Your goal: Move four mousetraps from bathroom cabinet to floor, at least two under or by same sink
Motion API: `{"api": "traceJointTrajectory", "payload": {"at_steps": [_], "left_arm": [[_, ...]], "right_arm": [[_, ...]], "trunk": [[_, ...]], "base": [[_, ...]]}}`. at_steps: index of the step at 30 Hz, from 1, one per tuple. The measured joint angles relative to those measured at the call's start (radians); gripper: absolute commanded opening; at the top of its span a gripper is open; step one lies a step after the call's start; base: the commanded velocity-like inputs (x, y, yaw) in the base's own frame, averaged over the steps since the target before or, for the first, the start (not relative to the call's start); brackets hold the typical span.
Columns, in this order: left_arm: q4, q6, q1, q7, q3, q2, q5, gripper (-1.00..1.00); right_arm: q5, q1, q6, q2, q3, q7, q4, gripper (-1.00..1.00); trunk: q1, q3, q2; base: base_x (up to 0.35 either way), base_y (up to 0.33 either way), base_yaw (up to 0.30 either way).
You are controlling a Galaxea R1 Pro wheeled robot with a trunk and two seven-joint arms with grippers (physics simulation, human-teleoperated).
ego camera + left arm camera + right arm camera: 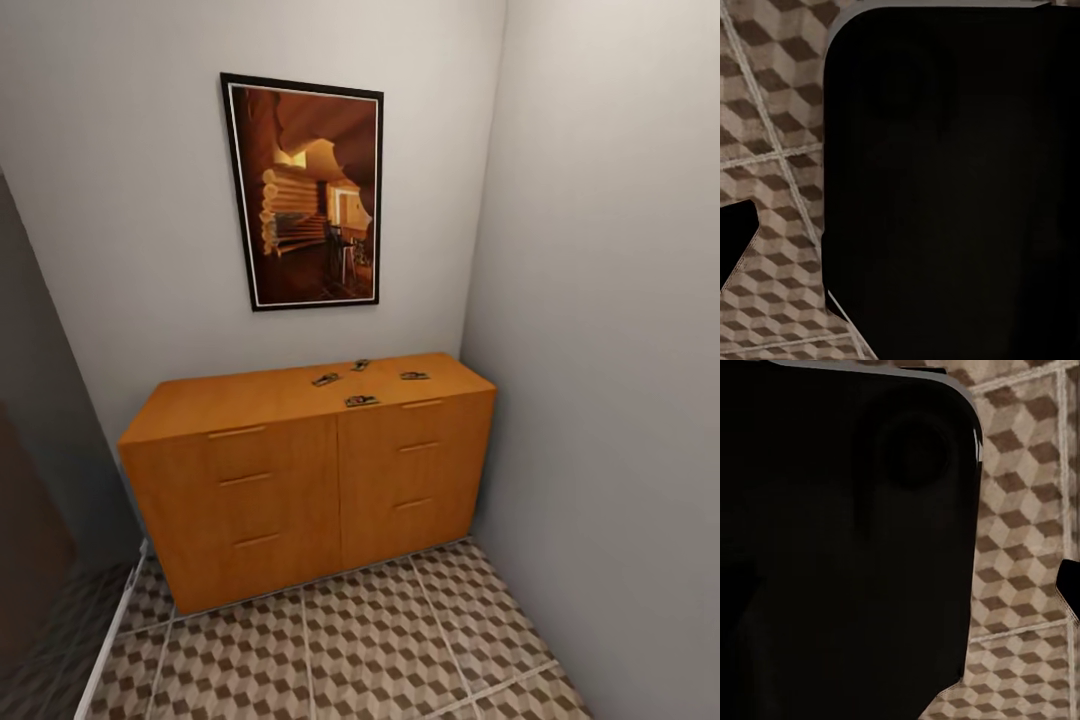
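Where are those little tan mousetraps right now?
In the head view, all four mousetraps lie on top of the orange-brown wooden cabinet, towards its right half, below the framed picture on the wall.

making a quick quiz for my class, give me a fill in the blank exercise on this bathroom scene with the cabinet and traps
1. The number of mousetraps lying on top of the cabinet is ____.
2. On the wall above the cabinet hangs a framed ____.
3. The cabinet stands on a floor of tiles printed with a ____ pattern.
4. The cabinet's drawers are all ____.

Missing words: four; picture; cube; closed
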Motion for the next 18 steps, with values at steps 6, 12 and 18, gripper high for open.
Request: {"api": "traceJointTrajectory", "payload": {"at_steps": [6,12,18], "left_arm": [[0.000,0.000,0.000,0.000,0.000,0.000,0.000,1.00],[0.000,0.000,0.000,0.000,0.000,0.001,0.000,1.00],[0.000,-0.001,0.000,0.000,0.000,0.001,0.000,1.00]], "right_arm": [[0.000,0.000,0.000,0.000,0.000,0.000,0.000,1.00],[0.000,0.000,0.000,0.000,0.000,0.000,0.000,1.00],[0.000,0.000,0.000,0.000,0.001,0.000,0.000,1.00]], "trunk": [[0.000,0.000,0.000],[0.000,0.000,0.000],[0.000,0.000,0.000]], "base": [[0.322,0.000,0.000],[0.322,0.000,0.000],[0.322,0.000,0.000]]}}
